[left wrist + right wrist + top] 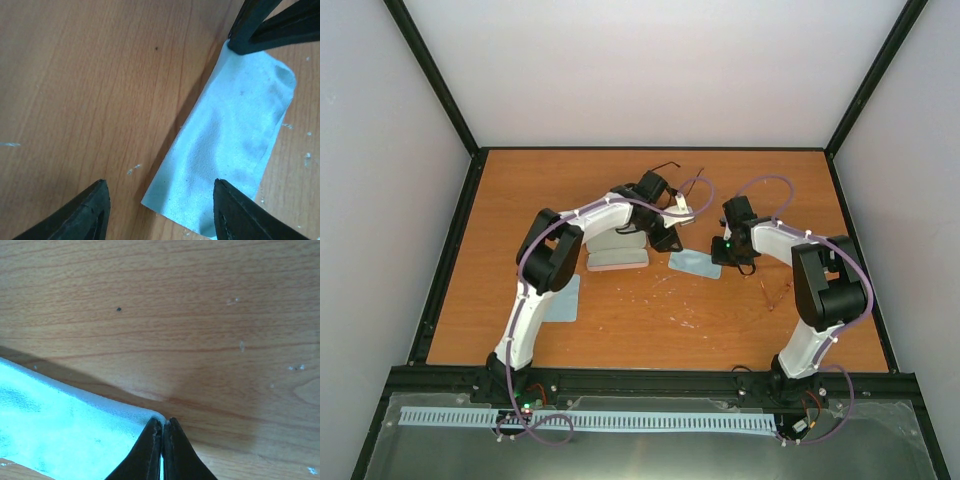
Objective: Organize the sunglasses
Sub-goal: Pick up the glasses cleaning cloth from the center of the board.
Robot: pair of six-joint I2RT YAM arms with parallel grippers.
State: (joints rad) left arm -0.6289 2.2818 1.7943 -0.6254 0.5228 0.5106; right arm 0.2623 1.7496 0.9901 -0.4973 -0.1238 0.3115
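Wood tbl [620, 315]; grey walls [660, 70]; black sunglasses [665, 167] far.

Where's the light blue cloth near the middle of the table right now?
Top view: the cloth lies mid-table, just right of the cases, one corner pinched by the right claw.

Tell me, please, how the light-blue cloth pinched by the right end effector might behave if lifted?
Probably floppy: the light-blue cloth looks thin and rippled, with a shadow under the edge that the right end effector pinches, so it should drape. Likely very light too; pushed, it may bunch or slide on the smooth table.
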